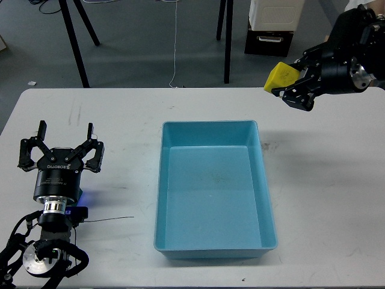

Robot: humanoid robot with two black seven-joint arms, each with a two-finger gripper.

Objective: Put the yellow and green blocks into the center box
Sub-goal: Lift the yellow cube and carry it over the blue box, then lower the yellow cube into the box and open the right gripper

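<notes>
Yellow block gripped by right gripper at two o'clock, above table; blue box empty; left gripper spread wide; green block unseen.

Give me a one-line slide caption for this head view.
Right tool holds the yellow block above the table, beyond the empty blue box; left tool waits open.

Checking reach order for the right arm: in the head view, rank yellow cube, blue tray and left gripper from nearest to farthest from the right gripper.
1. Bright yellow cube: held in the right gripper, raised at upper right.
2. Large shallow light blue plastic tray: table centre, below and left of it.
3. Left gripper: open, far left side of the table.
</notes>
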